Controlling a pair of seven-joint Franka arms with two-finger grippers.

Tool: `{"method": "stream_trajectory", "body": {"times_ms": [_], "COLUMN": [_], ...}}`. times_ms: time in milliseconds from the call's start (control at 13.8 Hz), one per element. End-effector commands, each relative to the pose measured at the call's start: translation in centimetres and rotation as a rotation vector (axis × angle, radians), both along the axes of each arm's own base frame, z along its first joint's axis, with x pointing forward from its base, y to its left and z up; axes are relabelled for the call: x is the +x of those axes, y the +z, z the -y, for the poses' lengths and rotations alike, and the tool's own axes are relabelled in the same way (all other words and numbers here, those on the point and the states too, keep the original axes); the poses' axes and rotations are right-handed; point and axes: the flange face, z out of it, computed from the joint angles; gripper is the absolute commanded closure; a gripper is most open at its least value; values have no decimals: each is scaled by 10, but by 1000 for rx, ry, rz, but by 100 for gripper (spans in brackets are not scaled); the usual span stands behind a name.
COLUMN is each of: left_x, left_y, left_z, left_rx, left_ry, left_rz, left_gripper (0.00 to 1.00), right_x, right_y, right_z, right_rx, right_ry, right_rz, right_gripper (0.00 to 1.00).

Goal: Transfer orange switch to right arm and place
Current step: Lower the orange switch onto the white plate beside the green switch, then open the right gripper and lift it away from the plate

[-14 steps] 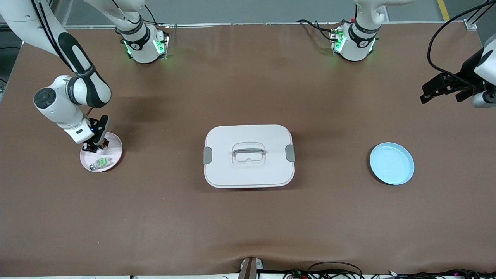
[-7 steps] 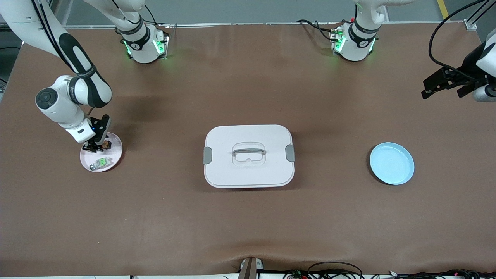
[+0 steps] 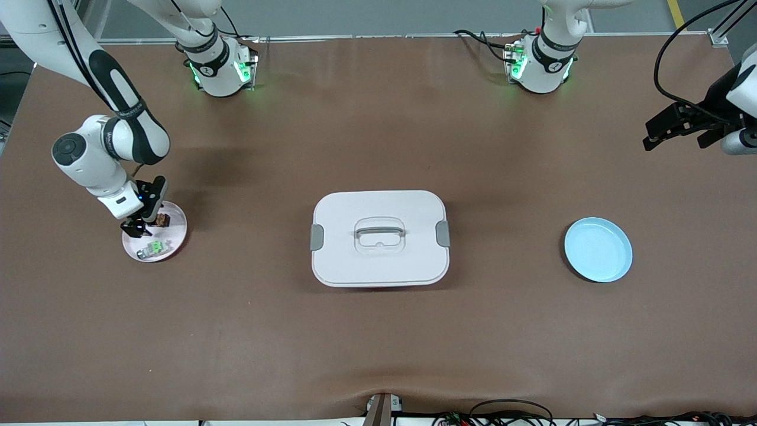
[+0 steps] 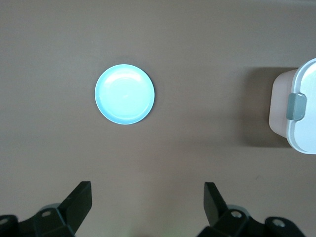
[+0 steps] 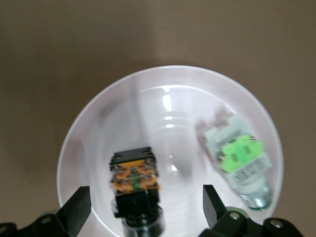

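Since the orange switch lies free on the pink plate, at mid-height in the front view at the right arm's end of the table, the step in hand looks like the end of the placing. Also at about mid-height in that frame is the blue plate, bare, toward the left arm's end. The white lidded container fills the centre. On the pink plate, the pale grey part with a green centre lies nearer the camera, with the orange switch just above it in the frame and apart from it. The right gripper hangs low over the plate's rim. In the right wrist view its fingers stand wide apart at the bottom corners and grip nothing, with the switch between them but touching neither. Higher in the front view, at the edge by the left arm's end, the left gripper waits in the air over bare table, its fingers spread and empty. By my reading, the next move calls for a straight lift of the right gripper, clear of both parts, so that neither is nudged. The green face carries dark marks, and the arm's dark band some lettering, but neither can be read.
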Motion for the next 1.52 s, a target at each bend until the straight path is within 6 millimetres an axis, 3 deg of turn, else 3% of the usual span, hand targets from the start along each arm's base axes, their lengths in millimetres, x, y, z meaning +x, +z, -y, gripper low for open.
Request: {"method": "stream_trajectory", "body": {"times_ms": [0,144,506,794,1011,1156,1300,1444], "left_x": [-10,-10,-12,-15,-15,-17,-17,-17], "left_y": [6,7,9,12,12,11,11,11], "left_z": [0,0,-1,3,1,1,0,1], "left_rx": [1,3,1,2,2,4,10,9], "left_ry": [-14,-12,-12,-9,-11,-11,-10,-12], "left_rz": [1,-1,1,1,-2,-11,-11,-14], "left_gripper": [0,0,0,0,0,0,0,0], "right_x": [4,6,4,5,10,13,12,15], "right_y": [45,62,89,96,100,114,144,191], "right_z": [4,4,2,1,-12,-27,-41,-63], "right_rx": [-22,-18,69,138,199,232,230,231], "right_ry": [1,-38,-563,-962,-1269,-1373,-1397,-1450], "right_rz": [65,86,58,99,128,151,139,27], "right_gripper": [0,0,0,0,0,0,0,0]}}
